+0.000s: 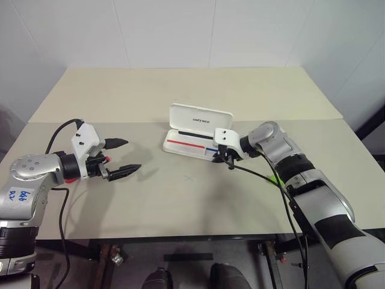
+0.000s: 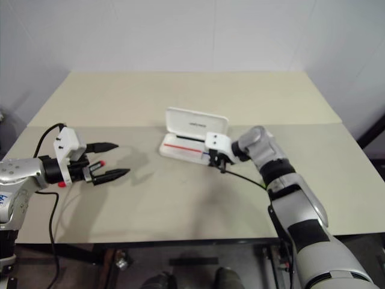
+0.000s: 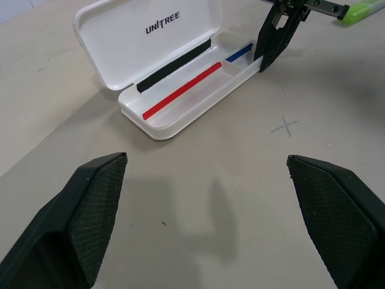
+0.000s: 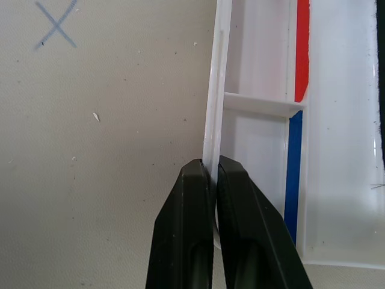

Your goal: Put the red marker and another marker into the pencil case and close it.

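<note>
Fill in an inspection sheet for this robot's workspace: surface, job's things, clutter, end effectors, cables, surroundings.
Surface: beige table, pencilled cross in front of the case.
Job's things: pencil case open, lid upright, no markers in its tray; green marker lying on the table near the right arm.
Clutter: nothing seen.
End effectors: left end effector open, empty, above the table; right end effector shut on the tray's front wall.
Cables: black cable looping off the left wrist; second cable along the right forearm.
Surroundings: white walls.
</note>
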Robot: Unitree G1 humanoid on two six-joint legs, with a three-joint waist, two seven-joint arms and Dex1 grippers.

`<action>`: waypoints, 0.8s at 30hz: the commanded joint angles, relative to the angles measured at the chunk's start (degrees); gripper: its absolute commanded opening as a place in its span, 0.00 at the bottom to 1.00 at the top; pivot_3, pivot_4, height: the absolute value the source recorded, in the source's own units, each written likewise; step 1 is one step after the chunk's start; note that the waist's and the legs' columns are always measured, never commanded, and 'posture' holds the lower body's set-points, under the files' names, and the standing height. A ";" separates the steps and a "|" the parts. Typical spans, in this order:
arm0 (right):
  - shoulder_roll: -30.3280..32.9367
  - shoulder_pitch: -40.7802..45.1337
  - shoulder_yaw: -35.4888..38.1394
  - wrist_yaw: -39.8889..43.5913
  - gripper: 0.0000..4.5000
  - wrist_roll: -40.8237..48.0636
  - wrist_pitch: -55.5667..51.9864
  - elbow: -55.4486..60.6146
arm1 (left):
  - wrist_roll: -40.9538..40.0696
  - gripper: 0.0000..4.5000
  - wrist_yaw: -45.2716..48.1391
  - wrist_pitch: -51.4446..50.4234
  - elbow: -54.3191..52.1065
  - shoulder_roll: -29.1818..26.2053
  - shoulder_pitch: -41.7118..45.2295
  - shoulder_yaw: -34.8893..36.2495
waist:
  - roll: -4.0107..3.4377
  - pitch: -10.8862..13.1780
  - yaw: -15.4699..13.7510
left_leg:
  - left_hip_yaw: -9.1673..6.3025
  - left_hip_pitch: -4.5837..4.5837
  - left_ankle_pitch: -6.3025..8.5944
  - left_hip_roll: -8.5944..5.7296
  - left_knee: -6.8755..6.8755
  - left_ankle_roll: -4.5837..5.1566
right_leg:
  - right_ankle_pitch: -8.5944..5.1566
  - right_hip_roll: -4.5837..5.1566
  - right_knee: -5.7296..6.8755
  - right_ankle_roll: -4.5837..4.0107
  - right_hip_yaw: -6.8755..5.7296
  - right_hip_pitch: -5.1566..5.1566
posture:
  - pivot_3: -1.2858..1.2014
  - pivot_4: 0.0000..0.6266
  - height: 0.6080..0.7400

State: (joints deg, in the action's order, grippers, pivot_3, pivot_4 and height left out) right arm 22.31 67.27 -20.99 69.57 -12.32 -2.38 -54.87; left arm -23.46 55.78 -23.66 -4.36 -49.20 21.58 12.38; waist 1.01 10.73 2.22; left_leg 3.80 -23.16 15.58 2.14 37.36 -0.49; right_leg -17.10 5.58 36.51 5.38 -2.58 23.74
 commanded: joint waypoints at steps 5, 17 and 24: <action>0.81 1.50 3.35 6.47 0.00 4.45 1.72 5.94 | -0.72 1.00 -0.08 1.18 -1.26 -0.37 0.75 1.34 | 0.00 0.00 0.19 | 0.00 -0.01 -0.01 0.00 -0.06 -0.02 | 0.00 0.00 -0.03 0.00 0.00 0.03 | 0.52 0.24 1.00; 15.74 -17.76 5.13 13.64 0.00 10.41 -9.16 41.55 | -0.93 1.00 2.14 3.23 -0.12 1.13 1.10 -0.27 | 0.01 0.00 -0.76 | 0.02 -0.07 0.09 -0.08 -0.03 0.10 | 0.00 0.09 -0.14 0.01 -0.07 0.03 | 0.52 0.24 1.00; 20.28 -24.79 5.51 11.71 0.00 11.31 -12.13 49.68 | -1.21 1.00 4.03 3.54 -0.88 1.64 -0.72 -1.37 | 0.01 0.00 -0.48 | 0.02 0.04 0.13 -0.18 0.01 0.19 | -0.01 -0.04 -0.07 -0.01 -0.05 0.04 | 0.52 0.24 1.00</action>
State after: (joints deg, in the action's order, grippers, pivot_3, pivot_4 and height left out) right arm 41.79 42.29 -17.40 81.78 -2.21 -14.55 -8.08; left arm -23.74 59.18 -20.93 -3.85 -47.42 21.46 10.45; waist 1.01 10.74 1.74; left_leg 3.82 -23.08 15.70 1.96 37.36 -0.32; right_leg -17.12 5.54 36.42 5.34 -2.63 23.78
